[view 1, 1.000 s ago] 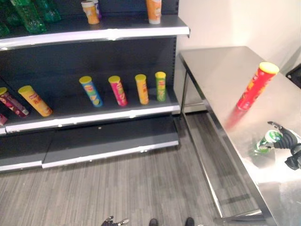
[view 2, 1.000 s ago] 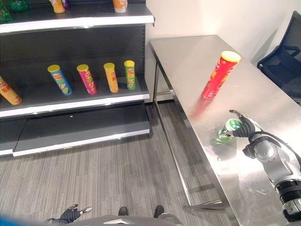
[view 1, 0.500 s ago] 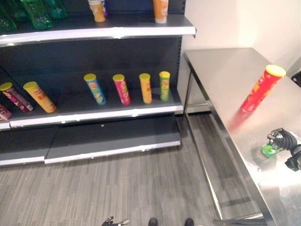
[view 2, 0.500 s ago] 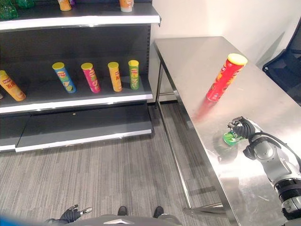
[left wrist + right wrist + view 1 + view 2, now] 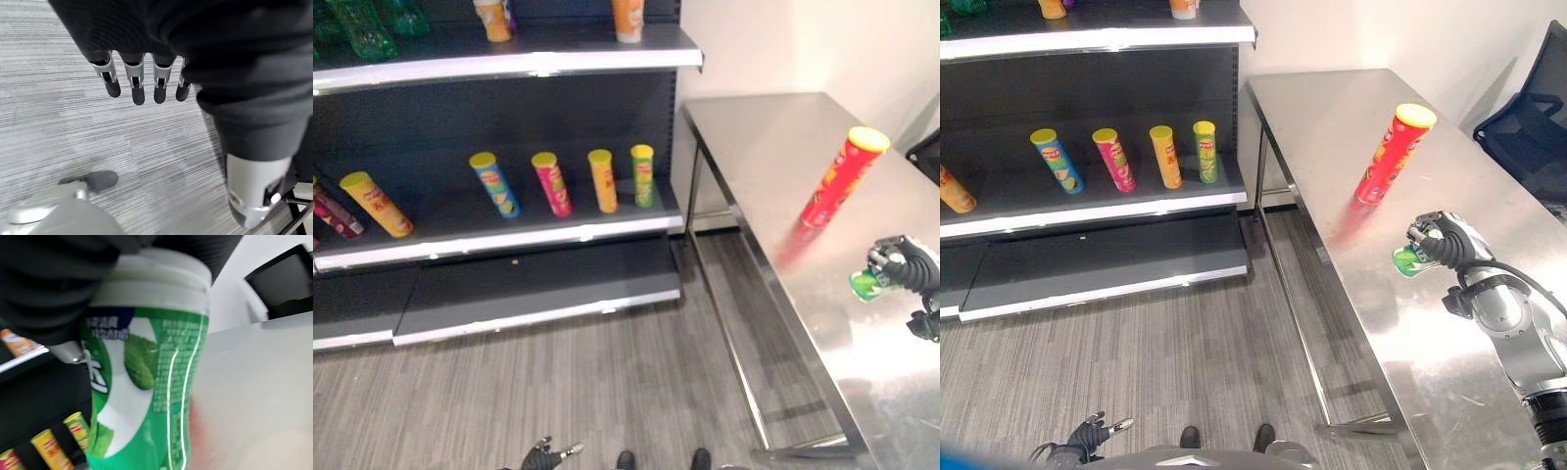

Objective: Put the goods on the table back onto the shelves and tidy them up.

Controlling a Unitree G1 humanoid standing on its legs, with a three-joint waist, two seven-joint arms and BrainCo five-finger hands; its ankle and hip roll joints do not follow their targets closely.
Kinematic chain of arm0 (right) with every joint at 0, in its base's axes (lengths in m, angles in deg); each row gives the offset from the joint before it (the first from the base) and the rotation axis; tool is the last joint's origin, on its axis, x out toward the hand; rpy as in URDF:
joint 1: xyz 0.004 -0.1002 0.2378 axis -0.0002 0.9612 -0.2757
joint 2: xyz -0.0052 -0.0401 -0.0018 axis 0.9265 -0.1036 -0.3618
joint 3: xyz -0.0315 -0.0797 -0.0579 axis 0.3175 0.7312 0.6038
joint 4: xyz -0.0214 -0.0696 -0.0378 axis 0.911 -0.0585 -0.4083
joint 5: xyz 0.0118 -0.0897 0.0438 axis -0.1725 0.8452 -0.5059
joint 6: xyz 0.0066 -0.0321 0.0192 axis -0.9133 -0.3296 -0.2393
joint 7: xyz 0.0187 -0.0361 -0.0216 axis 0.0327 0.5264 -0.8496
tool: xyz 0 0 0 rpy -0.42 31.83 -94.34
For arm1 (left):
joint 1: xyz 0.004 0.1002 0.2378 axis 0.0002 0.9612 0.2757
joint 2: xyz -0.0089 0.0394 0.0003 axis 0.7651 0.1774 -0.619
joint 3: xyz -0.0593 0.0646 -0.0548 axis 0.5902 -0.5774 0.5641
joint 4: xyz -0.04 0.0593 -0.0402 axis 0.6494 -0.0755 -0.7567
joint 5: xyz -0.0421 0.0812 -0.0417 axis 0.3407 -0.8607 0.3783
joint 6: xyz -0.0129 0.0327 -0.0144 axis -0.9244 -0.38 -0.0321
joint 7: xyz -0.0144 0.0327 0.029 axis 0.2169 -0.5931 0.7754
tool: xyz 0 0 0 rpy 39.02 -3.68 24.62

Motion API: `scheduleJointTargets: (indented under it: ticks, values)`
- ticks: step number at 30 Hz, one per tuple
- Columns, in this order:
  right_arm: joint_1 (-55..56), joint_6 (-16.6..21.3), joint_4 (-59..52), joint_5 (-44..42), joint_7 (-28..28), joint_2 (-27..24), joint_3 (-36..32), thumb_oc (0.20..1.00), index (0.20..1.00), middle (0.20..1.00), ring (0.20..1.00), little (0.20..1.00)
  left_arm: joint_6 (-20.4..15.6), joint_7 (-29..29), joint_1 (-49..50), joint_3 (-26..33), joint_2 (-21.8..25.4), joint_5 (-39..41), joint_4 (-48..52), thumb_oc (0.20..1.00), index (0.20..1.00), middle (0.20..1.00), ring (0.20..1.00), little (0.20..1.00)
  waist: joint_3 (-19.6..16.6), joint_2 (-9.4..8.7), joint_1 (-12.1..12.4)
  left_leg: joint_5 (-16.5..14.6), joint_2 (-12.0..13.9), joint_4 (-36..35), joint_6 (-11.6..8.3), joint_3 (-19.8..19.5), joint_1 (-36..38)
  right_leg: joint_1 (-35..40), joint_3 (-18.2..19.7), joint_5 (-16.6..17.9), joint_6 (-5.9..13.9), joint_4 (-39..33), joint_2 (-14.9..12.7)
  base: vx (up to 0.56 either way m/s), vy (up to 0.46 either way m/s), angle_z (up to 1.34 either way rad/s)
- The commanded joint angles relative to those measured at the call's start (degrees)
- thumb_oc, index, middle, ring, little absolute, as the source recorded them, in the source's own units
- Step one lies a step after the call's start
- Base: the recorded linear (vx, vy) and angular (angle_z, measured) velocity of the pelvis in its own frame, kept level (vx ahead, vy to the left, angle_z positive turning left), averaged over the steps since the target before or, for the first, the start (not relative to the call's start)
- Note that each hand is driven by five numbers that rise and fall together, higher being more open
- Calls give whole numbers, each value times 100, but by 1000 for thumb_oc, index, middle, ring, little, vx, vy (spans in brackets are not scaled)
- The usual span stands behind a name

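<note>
Lifted off the table (image 5: 1489,323) since a second ago, the green bottle (image 5: 1406,260) now sits in the right robot hand (image 5: 1442,243), fingers curled round it. Shelves (image 5: 1126,211) lie well to its left (left robot hand (image 5: 1092,432) hangs relaxed, empty).

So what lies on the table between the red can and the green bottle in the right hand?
Nothing: bare table separates the red can from the green bottle held in the right hand, per the right eye view.
</note>
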Motion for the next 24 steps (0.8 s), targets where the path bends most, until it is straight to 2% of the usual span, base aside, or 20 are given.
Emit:
scheduleJointTargets:
  ticks: [1, 2, 4, 5, 6, 7, 8, 9, 11, 12, 15, 17, 18, 19, 20, 22, 23, 24]
  values:
    - [-303, 208, -118, -175, 238, -408, -310, 200, 200, 200, 200, 200, -146, 7, -331, -43, 182, 255, -9, 1000, 1000, 1000, 1000, 1000, 299, -372, 163, -537, 82, 1154, -154, 213, -578, 348, 134, -860, -66, 96, -9, -56, 8, 53]
    - [-238, 198, -141, -157, 241, -437, -380, 200, 200, 200, 200, 200, -151, 8, -337, -36, 180, 282, 7, 1000, 1000, 1000, 1000, 1000, 307, -367, 137, -504, 126, 1164, -159, 233, -695, 334, 66, -870, -67, 96, -8, 11, 31, 57]
    - [-129, 169, -154, -87, 252, -482, -487, 200, 200, 200, 200, 200, -149, -4, -317, 3, 189, 275, 3, 1000, 1000, 1000, 1000, 1000, 260, -381, 131, -266, 286, 732, -148, 262, -709, 311, -19, -870, -46, 96, -17, 76, 64, 42]
    - [-100, 157, -169, -50, 278, -502, -518, 200, 200, 200, 200, 200, -150, 1, -297, 19, 195, 282, -9, 1000, 1000, 1000, 1000, 1000, 232, -393, 126, -58, 378, 422, -158, 248, -702, 282, -34, -876, -37, 96, -27, 131, 159, 33]
    - [-19, 137, -155, 20, 345, -536, -577, 200, 200, 200, 200, 200, -152, 28, -306, 48, 217, 274, -67, 1000, 1000, 1000, 1000, 1000, 174, -389, 72, 166, 556, -335, -177, 313, -725, 223, -56, -981, -29, 96, -30, 206, 312, 43]
    - [97, 133, -221, 51, 367, -521, -686, 200, 200, 200, 200, 200, -147, 51, -332, 89, 267, 199, -138, 1000, 1000, 1000, 1000, 1000, 88, -343, -22, 73, 736, -537, -205, 620, -837, 226, -68, -1067, 17, 96, -43, 237, 350, 31]
    - [173, 108, -239, 68, 371, -483, -755, 200, 200, 200, 200, 200, -143, 53, -318, 97, 277, 183, -139, 1000, 1000, 1000, 1000, 1000, 27, -304, -26, 128, 765, -537, -231, 660, -819, 245, -74, -1072, 37, 96, -40, 395, 538, 16]
    - [265, 62, -280, 147, 391, -399, -861, 200, 200, 200, 200, 200, -148, 64, -338, 98, 301, 98, -137, 1000, 1000, 1000, 1000, 1000, -74, -227, -52, 271, 698, -537, -289, 721, -720, 347, -102, -1029, 120, 96, -156, 439, 590, -9]
    - [161, -14, -345, 209, 422, -245, -824, 200, 200, 200, 200, 200, -152, 101, -421, 75, 375, 62, -134, 1000, 1000, 1000, 1000, 1000, -123, -223, -29, 208, 486, -537, -164, 811, -556, 453, -72, -912, 248, 96, -432, 427, 646, -39]
    - [16, -50, -378, 254, 437, -162, -705, 200, 200, 200, 200, 200, -139, 135, -497, 58, 475, 59, -99, 1000, 1000, 1000, 1000, 1000, -131, -245, 16, 89, 335, -537, -32, 865, -464, 413, -21, -816, 343, 216, -611, 327, 662, -35]
    - [-457, -73, -372, 373, 517, -56, -316, 200, 200, 200, 200, 200, -131, 235, -681, 57, 773, -6, 39, 1000, 1000, 1000, 1000, 1000, -142, -250, 80, -235, -125, -537, 357, 987, -332, -10, 84, -475, 617, 1106, -1098, 305, 730, -8]
    - [-599, -77, -442, 446, 509, -46, -187, 200, 200, 200, 200, 200, -112, 215, -706, 7, 884, -78, 110, 1000, 1000, 1000, 1000, 1000, 6, -149, 64, -432, -415, -537, 594, 953, -98, -355, 99, -78, 549, 2113, -1389, 235, 588, 2]
    - [-625, -60, -425, 458, 521, -28, -135, 200, 200, 200, 200, 200, -109, 212, -721, -15, 910, -121, 104, 1000, 1000, 1000, 1000, 1000, 54, -156, 73, -515, -455, -537, 583, 940, -18, -421, 182, -107, 594, 2346, -1403, 99, 371, 28]
    - [-585, -65, -484, 495, 476, -41, -146, 200, 200, 200, 200, 200, -110, 172, -779, -14, 922, -150, 108, 1000, 1000, 1000, 1000, 1000, 155, -106, 8, -539, -471, -537, 626, 944, 31, -762, 344, -250, 457, 2658, -1226, 144, 253, 17]
    - [-516, -40, -580, 483, 443, -69, -239, 200, 200, 200, 200, 200, -135, 105, -787, -22, 893, -214, 44, 1000, 1000, 1000, 1000, 1000, 213, -47, -1, -629, -454, -537, 555, 989, 140, -826, 227, -549, 478, 2086, -994, 67, 202, 15]
    - [-475, -40, -611, 469, 435, -87, -297, 200, 200, 200, 200, 200, -143, 93, -812, -43, 876, -229, 24, 1000, 1000, 1000, 1000, 1000, 254, -9, -16, -595, -418, -537, 554, 1004, 123, -860, 144, -466, 450, 1830, -894, 43, 45, -3]
    - [-343, -37, -677, 454, 454, -79, -458, 200, 200, 200, 200, 200, -136, 78, -841, -47, 854, -257, 39, 1000, 1000, 1000, 1000, 1000, 327, -14, -67, -573, -431, -537, 550, 989, 138, -1003, 311, -266, 542, 1243, -682, 35, -5, 18]
    - [-286, -20, -689, 455, 481, -63, -535, 200, 200, 200, 200, 200, -143, 71, -861, -33, 843, -289, 27, 1000, 1000, 1000, 1000, 1000, 355, -29, -101, -583, -447, -537, 541, 1012, 177, -1121, 491, -136, 592, 988, -556, 65, -4, 53]
